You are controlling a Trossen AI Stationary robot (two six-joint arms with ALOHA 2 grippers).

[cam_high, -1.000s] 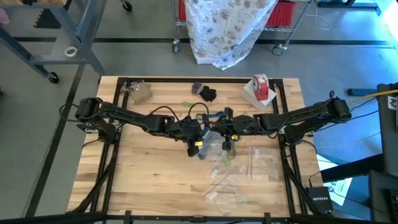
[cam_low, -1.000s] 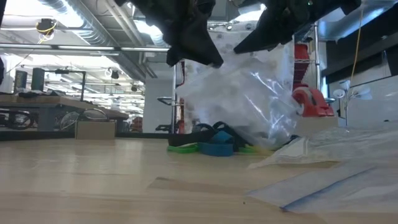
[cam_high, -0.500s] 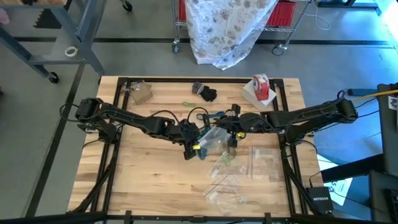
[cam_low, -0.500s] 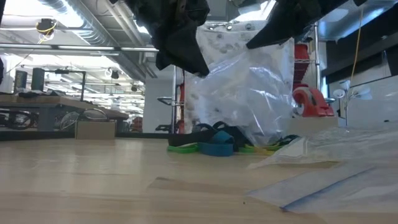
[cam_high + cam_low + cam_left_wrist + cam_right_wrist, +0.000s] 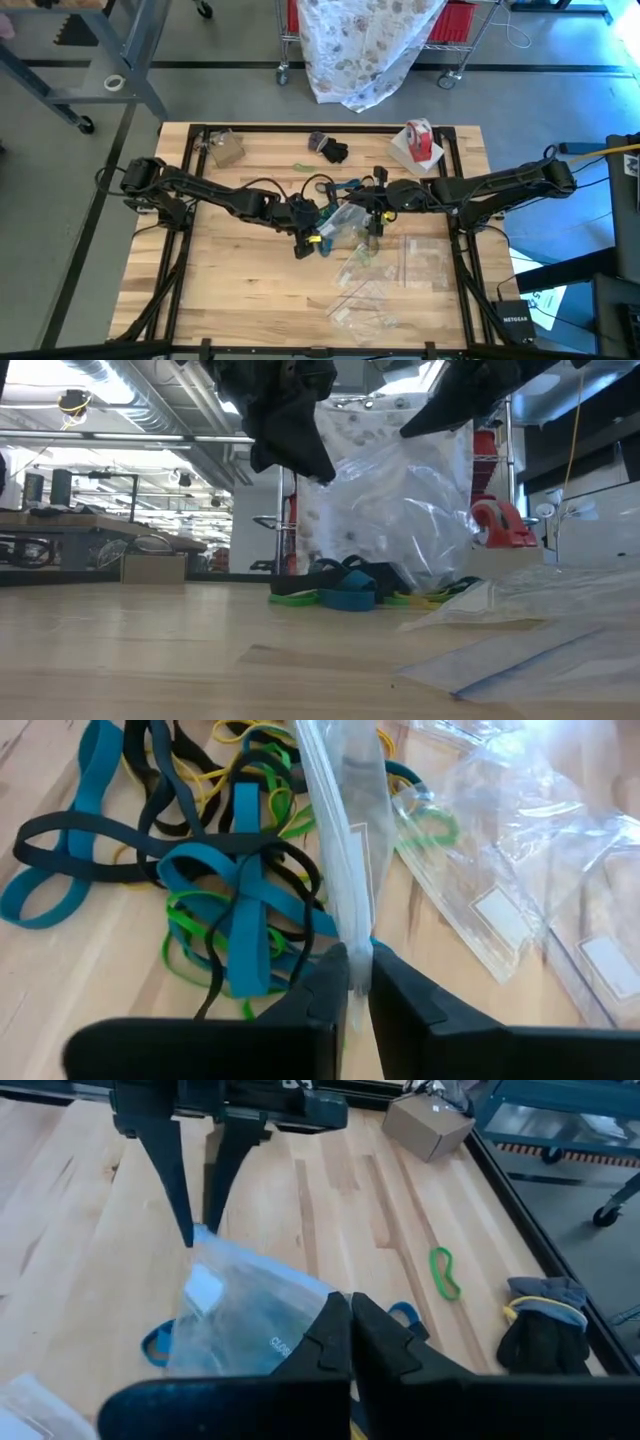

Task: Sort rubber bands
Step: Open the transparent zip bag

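Rubber bands (image 5: 215, 890) loose beside held clear bag (image 5: 345, 840)

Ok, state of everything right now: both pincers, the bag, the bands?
Left pincer: shut on the clear bag's edge.
Right pincer: shut on the same bag.
Clear bag: held up between both arms.
Rubber bands: tangled pile on the table.
Spare bags: lying flat.

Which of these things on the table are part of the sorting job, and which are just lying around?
Part of the job:
- rubber bands
- clear bag, held by left tool and right tool

Lying about:
- red tape roll
- cardboard box
- dark glove
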